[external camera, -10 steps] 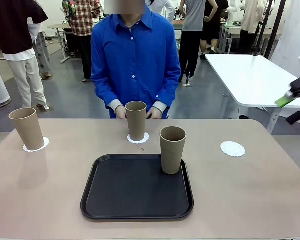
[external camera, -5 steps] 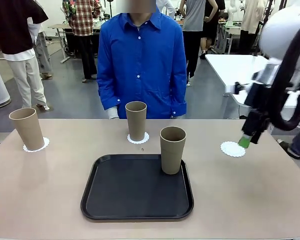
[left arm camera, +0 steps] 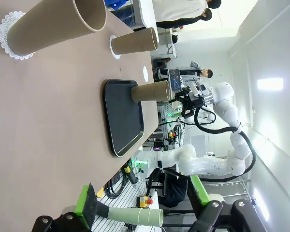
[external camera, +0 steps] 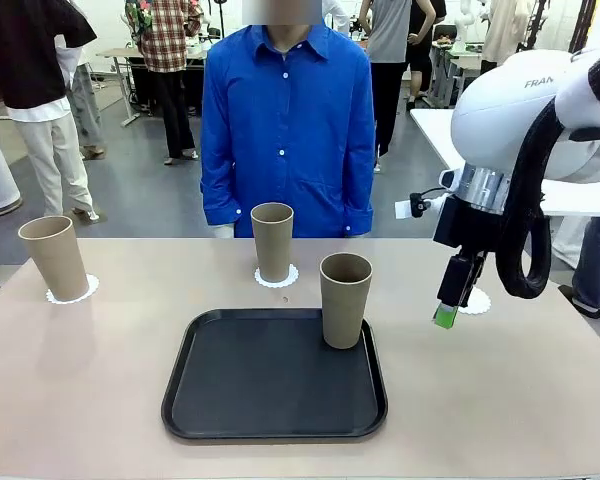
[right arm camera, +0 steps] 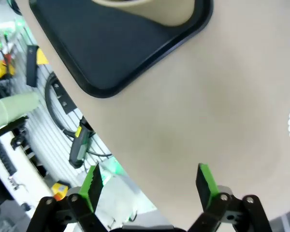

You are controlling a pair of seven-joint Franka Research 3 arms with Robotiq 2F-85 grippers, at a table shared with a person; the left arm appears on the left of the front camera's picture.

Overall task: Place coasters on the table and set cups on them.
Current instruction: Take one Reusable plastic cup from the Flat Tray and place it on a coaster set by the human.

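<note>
On the beige table [external camera: 90,400] stand three tan cups. The left cup [external camera: 53,257] sits on a coaster [external camera: 75,292], and the middle cup [external camera: 272,240] sits on another coaster [external camera: 278,279]. A third cup [external camera: 345,299] stands in the black tray's [external camera: 270,385] far right corner. My right gripper [external camera: 446,313] hangs open well above the table, between that cup and an empty coaster [external camera: 477,304] partly hidden behind it. In the right wrist view my right gripper [right arm camera: 149,186] has bare table between its pads. My left gripper [left arm camera: 145,210] is open, far back from the cups.
A person in a blue shirt [external camera: 285,120] stands at the far edge behind the middle cup, arms at their sides. A white table [external camera: 450,135] stands at the back right. Bare tabletop lies left and right of the tray.
My right arm has swung in from the right and come down left of the empty coaster, toward the cup on the tray. The person drew their hands back from the middle cup and stood upright.
</note>
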